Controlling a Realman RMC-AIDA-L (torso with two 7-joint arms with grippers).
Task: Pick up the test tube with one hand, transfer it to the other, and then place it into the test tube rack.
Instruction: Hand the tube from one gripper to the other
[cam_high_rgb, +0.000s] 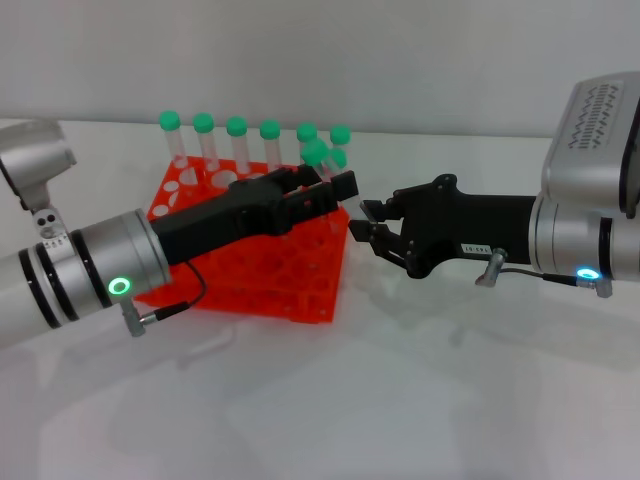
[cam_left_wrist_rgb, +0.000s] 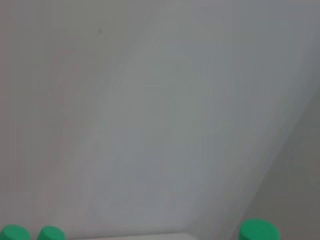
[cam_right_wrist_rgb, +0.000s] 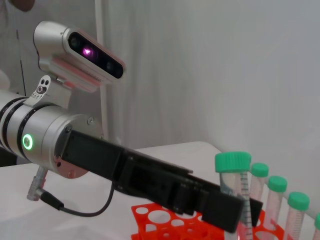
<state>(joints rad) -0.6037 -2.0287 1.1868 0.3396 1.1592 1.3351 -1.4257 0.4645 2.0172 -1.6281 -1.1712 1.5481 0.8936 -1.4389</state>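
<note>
The orange-red test tube rack (cam_high_rgb: 250, 272) stands left of centre on the white table and also shows in the right wrist view (cam_right_wrist_rgb: 155, 220). My left gripper (cam_high_rgb: 330, 186), on the arm with the green light ring, reaches over the rack's right part. It is open at the test tube (cam_high_rgb: 315, 155), which leans with its green cap up. In the right wrist view one black finger shows in front of the tube (cam_right_wrist_rgb: 233, 164) and one behind it, below its cap. My right gripper (cam_high_rgb: 358, 222), on the arm with the blue light, is closed on the tube just right of the rack.
Several green-capped tubes (cam_high_rgb: 236, 128) stand in the rack's back row; their caps show in the left wrist view (cam_left_wrist_rgb: 258, 231) and the right wrist view (cam_right_wrist_rgb: 278, 184). A plain wall rises behind the table. The left arm's wrist camera (cam_right_wrist_rgb: 80, 52) sits above its gripper.
</note>
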